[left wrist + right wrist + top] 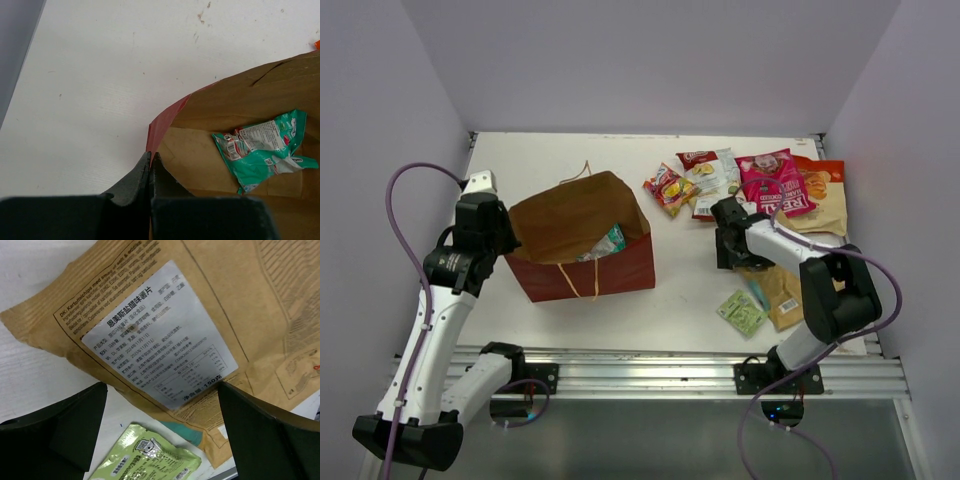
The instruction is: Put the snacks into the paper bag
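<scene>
The dark red-brown paper bag point(582, 262) lies open on the table, its tan inside facing up, with a teal packet point(611, 242) in it. My left gripper point(496, 240) is shut on the bag's left rim; in the left wrist view its gripper point(150, 161) pinches the rim of the bag point(165, 125) and the teal packet point(265, 150) lies inside. My right gripper point(731, 256) is open over the tan kraft pouch point(782, 288). In the right wrist view the gripper point(160, 432) straddles the pouch point(150, 315) and the green sachet point(145, 460), holding nothing.
A pink-red packet point(775, 182), an orange packet point(823, 178), a yellow-red packet point(668, 188) and a small red packet point(697, 158) lie at the back right. The green sachet point(741, 312) lies near the table's front edge. Walls close in on the left, back and right.
</scene>
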{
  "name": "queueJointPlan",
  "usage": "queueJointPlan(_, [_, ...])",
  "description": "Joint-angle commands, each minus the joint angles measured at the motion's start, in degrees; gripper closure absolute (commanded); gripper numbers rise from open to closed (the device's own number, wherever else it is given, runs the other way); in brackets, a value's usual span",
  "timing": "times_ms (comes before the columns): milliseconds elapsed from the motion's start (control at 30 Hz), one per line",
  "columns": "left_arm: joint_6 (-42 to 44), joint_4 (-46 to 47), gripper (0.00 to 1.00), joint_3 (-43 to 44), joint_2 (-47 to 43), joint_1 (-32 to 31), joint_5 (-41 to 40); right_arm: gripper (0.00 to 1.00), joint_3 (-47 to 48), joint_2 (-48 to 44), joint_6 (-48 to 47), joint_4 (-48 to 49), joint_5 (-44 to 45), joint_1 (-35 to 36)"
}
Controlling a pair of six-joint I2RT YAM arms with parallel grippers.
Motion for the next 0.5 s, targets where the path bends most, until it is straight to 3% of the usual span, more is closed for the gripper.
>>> queueJointPlan(0, [1.6, -0.2, 1.00, 1.9, -0.9, -0.2, -1.5, 0.04, -1.4, 0.6, -0.5, 3.4, -2.5, -0.1])
queueJointPlan(67, [1.6, -0.2, 1.00, 1.9, -0.8, -0.2, -1.6, 0.07, -2.0, 1.3, -0.7, 3.8, -1.9, -0.1])
queueJointPlan(133, [1.6, -0.2, 1.00, 1.9, -0.7, -0.2, -1.8, 0.30, -1.9, 2.6, -0.9, 3.6, -1.3, -0.1])
queueJointPlan(167, [1.7, -0.1, 1.00, 1.9, -0.6, -0.2, -1.8, 0.43, -1.6, 3.0, -0.8, 3.1, -1.3, -0.1])
queueJointPlan(200, [1.7, -0.1, 1.00, 1.9, -0.6, -0.2, -1.8, 0.80, -1.2, 3.0, -0.5, 2.7, -0.7, -0.2])
queueJointPlan(267, [1.7, -0.1, 1.00, 1.8, -0.6, -0.2, -1.9, 1.00, -0.8, 2.3, -0.5, 2.0, -0.1, -0.2])
queueJointPlan(467, [1.7, 0.3, 1.00, 1.4, -0.7, -0.2, -2.0, 1.00, 4.3, -6.1, -3.2, -3.5, -1.0, -0.1])
